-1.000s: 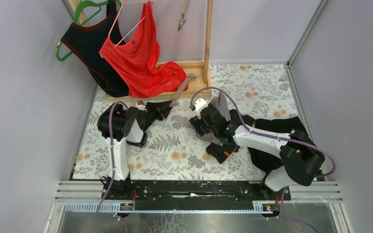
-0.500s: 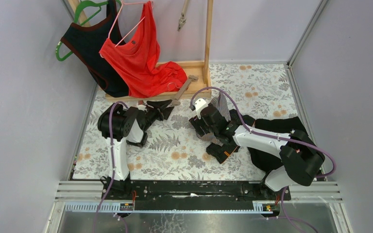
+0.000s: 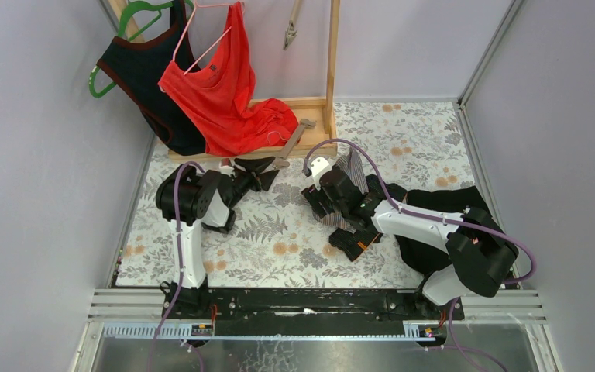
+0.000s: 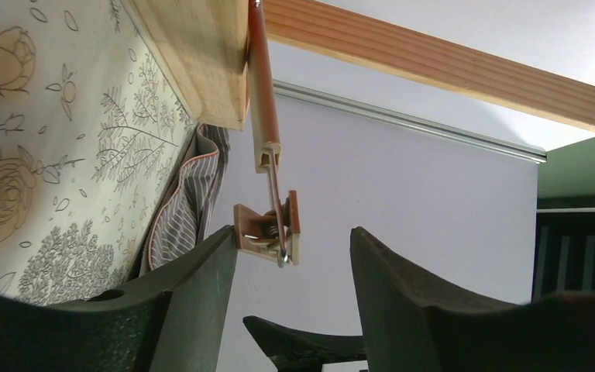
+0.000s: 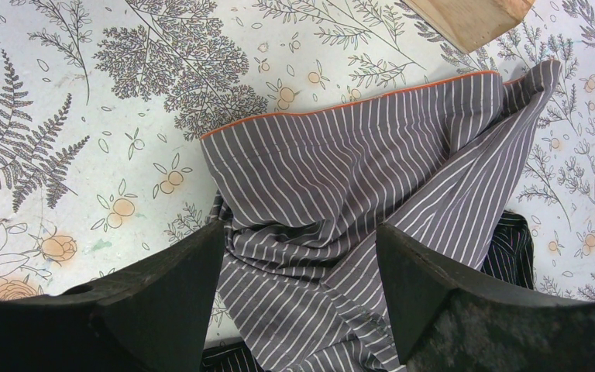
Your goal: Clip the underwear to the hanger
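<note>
With my left claw (image 4: 293,240) part-open around the hanger clip (image 4: 267,225) and my right claw (image 5: 300,227) wide over the striped underwear (image 5: 372,139), I judge the waistband must next go far-left to the clip.

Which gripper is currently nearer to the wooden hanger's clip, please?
Left. The left gripper has its open jaws on either side of the clip, while the right gripper is open over the striped underwear, away from it.

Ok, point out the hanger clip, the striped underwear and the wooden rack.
hanger clip (image 4: 271,232), left wrist view, its metal spring.
striped underwear (image 5: 372,178), right wrist view, middle of the fabric.
wooden rack (image 3: 306,101), top view, its back base rail.
</note>
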